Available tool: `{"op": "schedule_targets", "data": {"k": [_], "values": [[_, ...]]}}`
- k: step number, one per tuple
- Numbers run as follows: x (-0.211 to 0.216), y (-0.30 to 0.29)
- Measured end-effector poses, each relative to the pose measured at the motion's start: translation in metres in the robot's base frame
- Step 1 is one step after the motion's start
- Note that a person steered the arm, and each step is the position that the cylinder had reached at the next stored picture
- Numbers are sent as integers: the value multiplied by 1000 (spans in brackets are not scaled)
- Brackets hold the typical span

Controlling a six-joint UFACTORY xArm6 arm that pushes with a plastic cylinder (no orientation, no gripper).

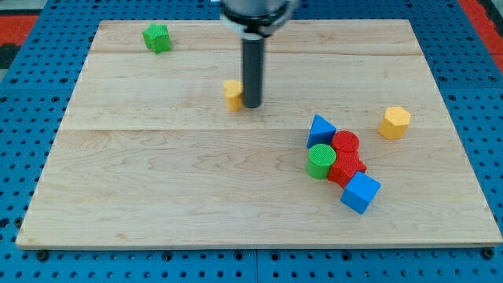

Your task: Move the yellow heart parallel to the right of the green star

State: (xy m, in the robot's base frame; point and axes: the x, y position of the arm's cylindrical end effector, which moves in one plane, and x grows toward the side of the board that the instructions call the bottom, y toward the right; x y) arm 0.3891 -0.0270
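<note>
The yellow heart (233,93) lies on the wooden board (157,181) a little above the middle, partly hidden by my rod. My tip (251,105) stands right at the heart's right side, touching or nearly touching it. The green star (157,38) sits near the board's top left corner, well to the upper left of the heart and the tip.
A yellow hexagon block (394,123) lies at the right. A cluster sits at the lower right: blue triangle (320,130), red cylinder (345,143), green cylinder (321,160), another red block (346,168), blue cube (360,192). Blue pegboard surrounds the board.
</note>
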Motion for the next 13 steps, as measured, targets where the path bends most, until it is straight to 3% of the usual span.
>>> {"op": "schedule_targets", "data": {"k": [2,3,4,6,8,10,12,13], "values": [[-50,-101],[-36,-154],[-57,-189],[-49,-143],[-68,-81],[-80,-127],[-91,-37],[-91,-74]]}}
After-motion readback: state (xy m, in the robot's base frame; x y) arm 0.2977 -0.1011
